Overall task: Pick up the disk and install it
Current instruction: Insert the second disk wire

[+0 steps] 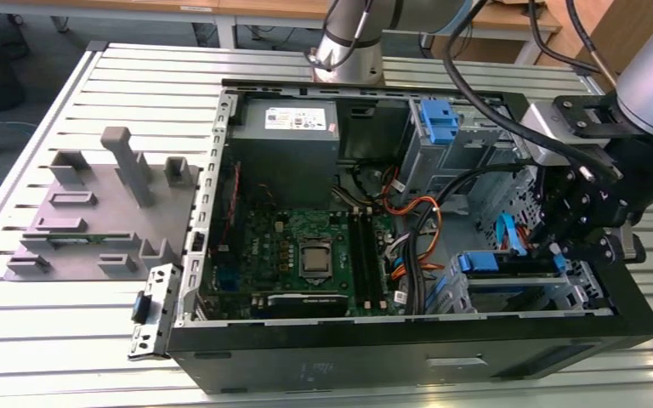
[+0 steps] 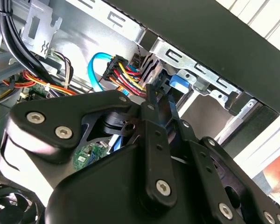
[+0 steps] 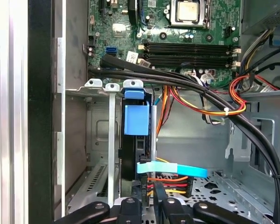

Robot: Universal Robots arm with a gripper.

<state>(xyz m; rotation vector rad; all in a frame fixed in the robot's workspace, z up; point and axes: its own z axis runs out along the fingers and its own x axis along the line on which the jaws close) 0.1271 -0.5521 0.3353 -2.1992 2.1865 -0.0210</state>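
1. A slatted metal table [image 1: 99,76] carries an open computer case [image 1: 417,340], motherboard [image 1: 303,246] exposed.
2. The disk [image 3: 135,140] stands on edge in the drive bay, its long axis running into the bay, blue carrier tab facing outward.
3. The gripper [image 1: 564,255] hovers just beside the disk; whether its jaws are open or closed cannot be told.

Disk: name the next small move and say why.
Probably a gentle push to seat it fully. The disk stands on edge in the bay, its blue tab level with the bay's metal tabs, cables at its end, and the gripper close by that end.
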